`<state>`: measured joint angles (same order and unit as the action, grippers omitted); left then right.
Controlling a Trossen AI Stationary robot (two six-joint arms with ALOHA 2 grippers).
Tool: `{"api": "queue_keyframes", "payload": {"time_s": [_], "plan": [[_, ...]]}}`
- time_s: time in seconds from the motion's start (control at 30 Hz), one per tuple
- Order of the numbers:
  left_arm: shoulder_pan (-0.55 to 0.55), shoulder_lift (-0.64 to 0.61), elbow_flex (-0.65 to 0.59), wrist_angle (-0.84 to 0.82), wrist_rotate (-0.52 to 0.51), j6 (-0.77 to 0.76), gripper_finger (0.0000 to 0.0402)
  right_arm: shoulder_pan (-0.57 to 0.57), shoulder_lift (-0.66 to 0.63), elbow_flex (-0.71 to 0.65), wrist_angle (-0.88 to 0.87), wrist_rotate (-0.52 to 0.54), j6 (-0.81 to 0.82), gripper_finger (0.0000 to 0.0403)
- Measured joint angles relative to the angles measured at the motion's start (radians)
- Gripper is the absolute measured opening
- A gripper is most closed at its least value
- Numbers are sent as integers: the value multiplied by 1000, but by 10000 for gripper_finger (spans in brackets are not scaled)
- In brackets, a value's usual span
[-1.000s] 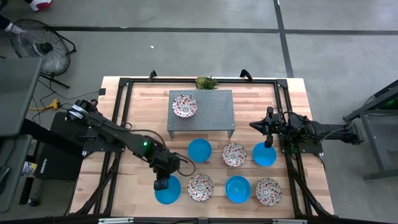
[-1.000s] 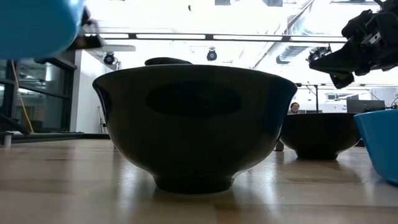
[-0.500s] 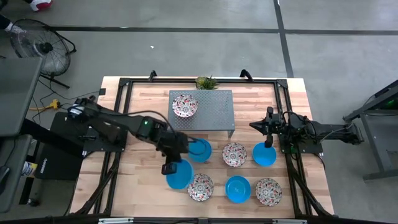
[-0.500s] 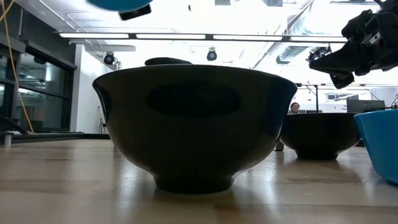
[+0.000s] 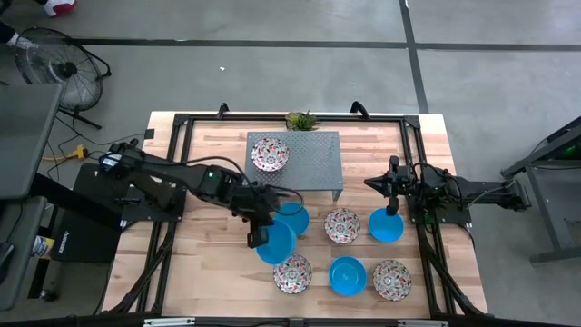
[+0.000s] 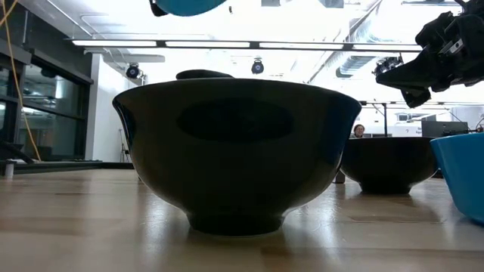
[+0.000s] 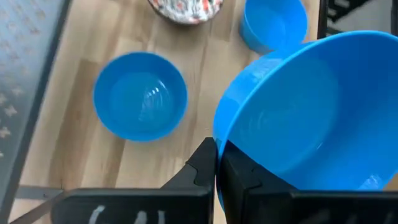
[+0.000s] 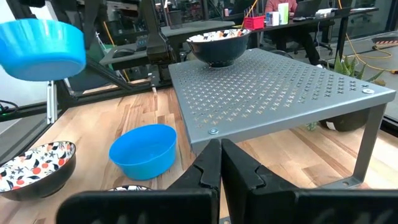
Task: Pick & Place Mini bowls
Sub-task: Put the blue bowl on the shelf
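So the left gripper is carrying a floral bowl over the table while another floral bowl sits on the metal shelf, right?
Not quite. The left gripper is carrying a plain blue bowl, as the left wrist view shows. The floral bowl does sit on the metal shelf.

We count 8 mini bowls total: 4 blue (image 5: 291,219) (image 5: 275,243) (image 5: 348,276) (image 5: 386,225), 4 floral (image 5: 270,153) (image 5: 341,225) (image 5: 292,272) (image 5: 391,280). Also 1 metal rack (image 5: 313,163), 1 small plant (image 5: 300,121), 2 arms.
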<state>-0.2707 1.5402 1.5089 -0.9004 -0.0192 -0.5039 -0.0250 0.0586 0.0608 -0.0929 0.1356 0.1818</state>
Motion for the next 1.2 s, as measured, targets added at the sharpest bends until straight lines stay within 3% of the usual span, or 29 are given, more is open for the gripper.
{"api": "queue_keyframes", "payload": {"time_s": [0.33, 0.67, 0.97, 1.2], "plan": [[-107, 27, 3, 220, -199, -31, 0, 0, 0, 0, 0, 0, 0, 0], [-127, 139, -2, 472, -253, -68, 0, 0, 9, 0, 5, 18, 6, 0], [-74, 160, 0, 645, -301, 37, 0, 1, 13, 0, 73, -89, 417, 0], [-23, 160, -1, 731, -335, 187, 0, 1, 13, 0, 74, -88, 533, 0]]}}
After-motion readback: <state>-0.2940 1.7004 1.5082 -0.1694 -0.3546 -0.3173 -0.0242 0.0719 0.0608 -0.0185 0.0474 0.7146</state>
